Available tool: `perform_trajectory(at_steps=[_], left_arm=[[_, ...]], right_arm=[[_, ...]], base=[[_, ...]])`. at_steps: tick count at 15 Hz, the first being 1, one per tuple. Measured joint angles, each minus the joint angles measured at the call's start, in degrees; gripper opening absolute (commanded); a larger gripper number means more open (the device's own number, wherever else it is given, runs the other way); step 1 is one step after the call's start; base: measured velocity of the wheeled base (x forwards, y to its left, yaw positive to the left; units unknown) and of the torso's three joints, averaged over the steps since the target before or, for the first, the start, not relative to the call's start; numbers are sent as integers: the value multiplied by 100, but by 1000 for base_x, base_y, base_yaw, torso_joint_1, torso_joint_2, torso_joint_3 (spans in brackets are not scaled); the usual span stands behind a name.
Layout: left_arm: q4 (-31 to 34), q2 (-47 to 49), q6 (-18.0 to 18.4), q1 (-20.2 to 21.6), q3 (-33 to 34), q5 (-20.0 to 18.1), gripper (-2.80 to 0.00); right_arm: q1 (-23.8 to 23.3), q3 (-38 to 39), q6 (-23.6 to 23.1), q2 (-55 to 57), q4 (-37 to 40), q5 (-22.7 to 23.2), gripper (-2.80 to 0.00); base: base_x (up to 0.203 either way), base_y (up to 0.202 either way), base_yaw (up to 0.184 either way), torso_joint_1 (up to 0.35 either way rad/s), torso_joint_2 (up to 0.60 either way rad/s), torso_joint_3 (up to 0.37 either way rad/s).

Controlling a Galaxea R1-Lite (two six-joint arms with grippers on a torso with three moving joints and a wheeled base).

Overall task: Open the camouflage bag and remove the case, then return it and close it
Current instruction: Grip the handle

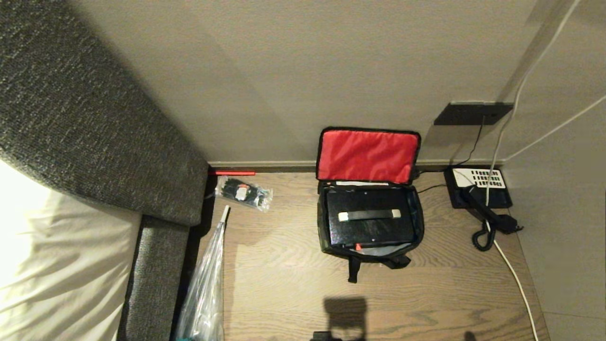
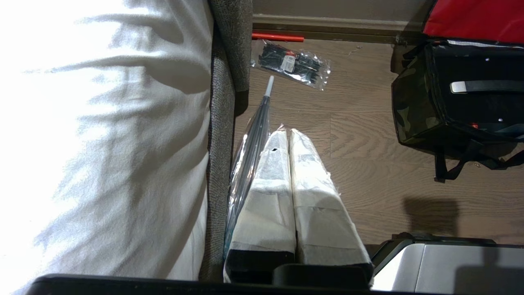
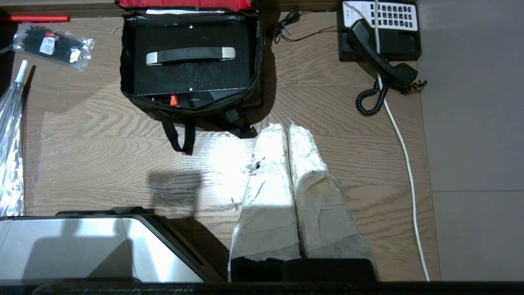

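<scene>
Left gripper: two long tapering fingers wrapped in white tissue-like padding under clear film, seated in a black base block. Right gripper: same build, wrapping dirtier, greyed and frayed, with a small dark hole in one finger. Robot base, beside each gripper's black block: silver-grey panel with black edging.

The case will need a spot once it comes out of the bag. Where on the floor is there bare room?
Bare wood lies in front of the camouflage bag, and between it and the clear packet. It is crowded to the bag's right by the telephone and white cable, and left by the plastic-wrapped umbrella.
</scene>
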Motion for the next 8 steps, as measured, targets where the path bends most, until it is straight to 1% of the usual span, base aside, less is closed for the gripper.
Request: perform_trajectory(at_steps=[8], left_arm=[[38,0,42,0,-5,-1,-280]], right_arm=[[-1,0,1,0,1,1,-280]], base=[[0,0,0,0,0,0]])
